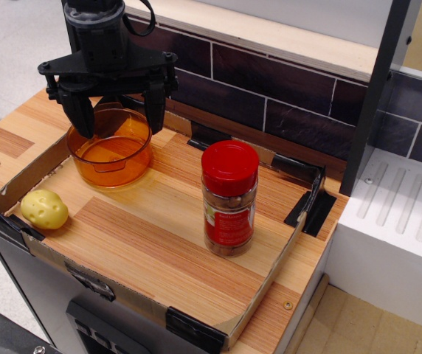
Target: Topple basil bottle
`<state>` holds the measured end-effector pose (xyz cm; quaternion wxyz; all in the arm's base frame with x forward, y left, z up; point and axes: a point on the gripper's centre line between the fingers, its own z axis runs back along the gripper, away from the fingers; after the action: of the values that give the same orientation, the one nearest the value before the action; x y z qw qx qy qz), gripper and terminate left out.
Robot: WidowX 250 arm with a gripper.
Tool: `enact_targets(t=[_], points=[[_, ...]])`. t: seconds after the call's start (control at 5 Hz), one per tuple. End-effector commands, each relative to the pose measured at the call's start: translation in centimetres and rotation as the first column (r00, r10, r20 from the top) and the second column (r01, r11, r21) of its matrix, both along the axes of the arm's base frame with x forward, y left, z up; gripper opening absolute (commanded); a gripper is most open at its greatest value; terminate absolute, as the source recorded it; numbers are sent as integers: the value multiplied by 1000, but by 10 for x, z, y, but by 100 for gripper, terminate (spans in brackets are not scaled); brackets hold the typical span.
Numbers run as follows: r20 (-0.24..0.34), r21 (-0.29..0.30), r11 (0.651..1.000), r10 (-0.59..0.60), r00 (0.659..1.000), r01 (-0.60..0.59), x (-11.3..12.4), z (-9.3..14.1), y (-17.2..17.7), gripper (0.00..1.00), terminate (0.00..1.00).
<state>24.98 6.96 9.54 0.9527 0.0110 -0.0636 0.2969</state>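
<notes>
1. Black gripper (117,110) hangs at the upper left of the view, its two fingers spread wide apart and pointing down, with nothing held between them.
2. Directly below and between those fingers sits the orange bowl (111,148); the left finger (80,112) overlaps the bowl's rim on one side and the right finger (156,109) overlaps it on the other. Whether either finger touches the rim cannot be told from this single view.
3. Off to the gripper's lower right, well apart from it, stands the basil bottle (229,199). It is upright on its base, red cap on top, red label facing the camera, brownish contents visible through the clear wall above and below the label.
4. Down and to the left of the gripper, near the front left corner, lies a small yellow lump (44,209), clear of both the bowl and the bottle.
5. All three things rest on a wooden board edged by a low cardboard wall (270,284) held with black tape at the corners.
6. Behind the gripper runs a dark tiled backsplash (270,88); far to its right is a white ribbed surface (403,203).
</notes>
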Motion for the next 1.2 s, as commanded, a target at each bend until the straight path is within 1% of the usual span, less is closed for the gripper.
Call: enact_targets(t=[0.0, 0.2, 0.4, 0.6, 0.8, 1.0], points=[[0, 0, 1000, 0, 1000, 0, 0, 0, 0, 100, 0], [-28, 55, 967, -247, 969, 249, 4, -5, -3, 100, 0], [-76, 104, 870, -477, 876, 482, 6, -2, -6, 100, 0], [-185, 75, 717, -673, 717, 693, 7, 1, -8, 100, 0], [-209, 6, 525, -832, 515, 851, 3, -2, -13, 100, 0], [-182, -83, 299, -943, 280, 951, 2, 3, -22, 100, 0]])
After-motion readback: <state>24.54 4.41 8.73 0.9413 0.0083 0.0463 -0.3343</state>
